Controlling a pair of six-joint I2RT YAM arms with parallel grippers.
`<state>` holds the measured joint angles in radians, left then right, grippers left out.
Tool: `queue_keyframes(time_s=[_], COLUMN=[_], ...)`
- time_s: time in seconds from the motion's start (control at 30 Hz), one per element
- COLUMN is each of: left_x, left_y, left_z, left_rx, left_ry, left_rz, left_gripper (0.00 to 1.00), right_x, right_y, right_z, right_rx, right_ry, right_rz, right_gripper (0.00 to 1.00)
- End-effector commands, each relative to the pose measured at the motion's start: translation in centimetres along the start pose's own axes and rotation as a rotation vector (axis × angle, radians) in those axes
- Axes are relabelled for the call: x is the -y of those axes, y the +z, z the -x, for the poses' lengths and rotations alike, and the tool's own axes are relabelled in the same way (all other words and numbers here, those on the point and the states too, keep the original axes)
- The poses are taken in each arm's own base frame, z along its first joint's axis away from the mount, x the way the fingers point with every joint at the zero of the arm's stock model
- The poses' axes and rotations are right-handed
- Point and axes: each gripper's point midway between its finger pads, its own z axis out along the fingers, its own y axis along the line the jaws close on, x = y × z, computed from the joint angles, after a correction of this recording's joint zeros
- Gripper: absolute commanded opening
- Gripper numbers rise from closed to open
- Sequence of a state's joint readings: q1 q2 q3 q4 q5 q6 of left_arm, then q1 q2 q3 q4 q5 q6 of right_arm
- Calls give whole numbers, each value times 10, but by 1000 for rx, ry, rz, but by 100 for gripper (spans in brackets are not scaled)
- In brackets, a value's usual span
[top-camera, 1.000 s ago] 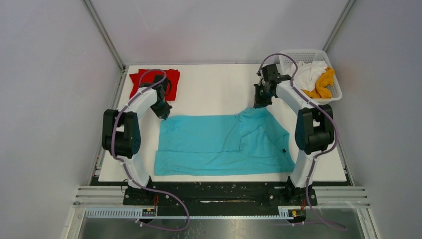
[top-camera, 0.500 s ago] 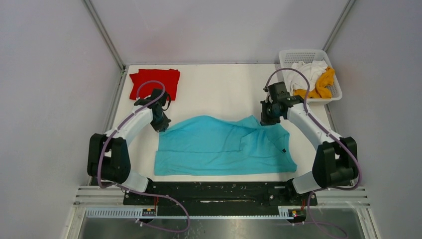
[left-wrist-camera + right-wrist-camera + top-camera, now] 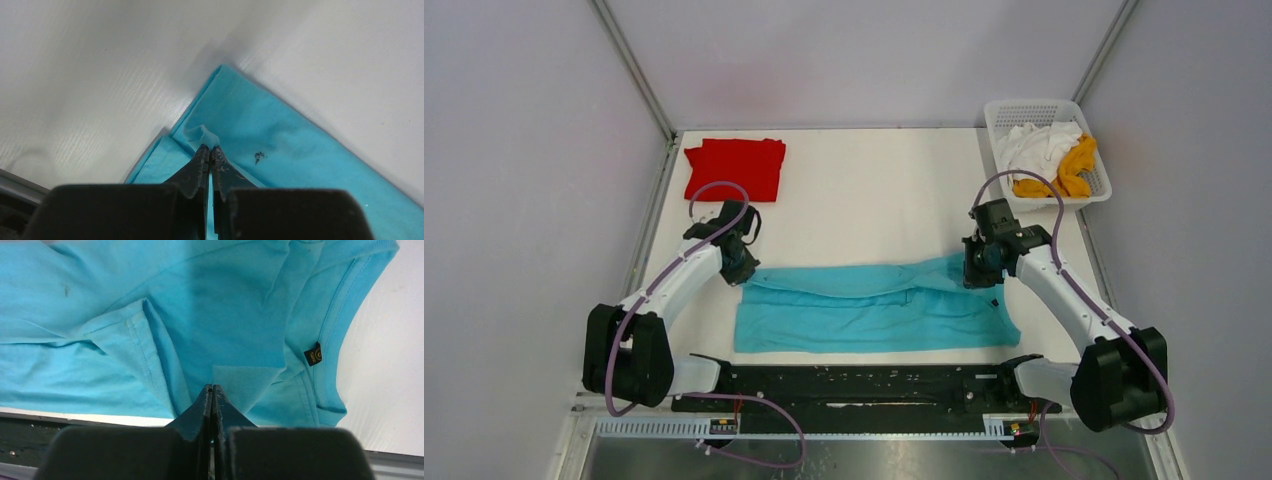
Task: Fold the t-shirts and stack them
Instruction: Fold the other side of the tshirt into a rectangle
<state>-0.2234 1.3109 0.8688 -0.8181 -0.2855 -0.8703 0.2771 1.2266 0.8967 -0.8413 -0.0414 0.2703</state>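
My left tool (image 3: 742,272) and right tool (image 3: 977,278) clamp the turquoise t-shirt (image 3: 864,320); thin pinches, seemingly, may slip, skewing the fold.

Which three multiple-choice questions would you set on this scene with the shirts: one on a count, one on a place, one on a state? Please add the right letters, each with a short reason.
1. How many shirts lie in the white basket?
A) none
B) two
C) four

2. Where is the red t-shirt?
A) folded at the far left corner of the table
B) in the basket
C) at the near right edge

3. How does the left gripper meet the turquoise t-shirt?
A) open above it
B) shut on a fold of its edge
C) apart from it

Answers: 1 B, a white t-shirt and a mustard-yellow t-shirt show there; 2 A, the top view shows it there; 3 B, the left wrist view shows closed jaws pinching cloth.
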Motion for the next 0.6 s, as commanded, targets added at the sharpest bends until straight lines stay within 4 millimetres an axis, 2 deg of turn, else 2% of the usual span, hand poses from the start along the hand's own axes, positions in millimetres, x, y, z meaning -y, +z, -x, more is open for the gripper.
queue_keyframes(time_s=[0.0, 0.27, 0.4, 0.57], left_x=[-3, 10, 2, -15], left_y=[-5, -11, -8, 2], left_z=[16, 28, 23, 8], left_rx=[86, 93, 96, 74], left_ry=[-36, -38, -48, -47], left_rz=[3, -23, 0, 41], left_gripper=[0, 0, 0, 10], right_x=[4, -2, -6, -6], right_y=[-10, -10, -3, 4], right_z=[-7, -21, -40, -74], right_rx=[27, -16, -77, -196], right_ry=[24, 3, -14, 14], right_rz=[-18, -2, -9, -59], right_gripper=[0, 1, 3, 15])
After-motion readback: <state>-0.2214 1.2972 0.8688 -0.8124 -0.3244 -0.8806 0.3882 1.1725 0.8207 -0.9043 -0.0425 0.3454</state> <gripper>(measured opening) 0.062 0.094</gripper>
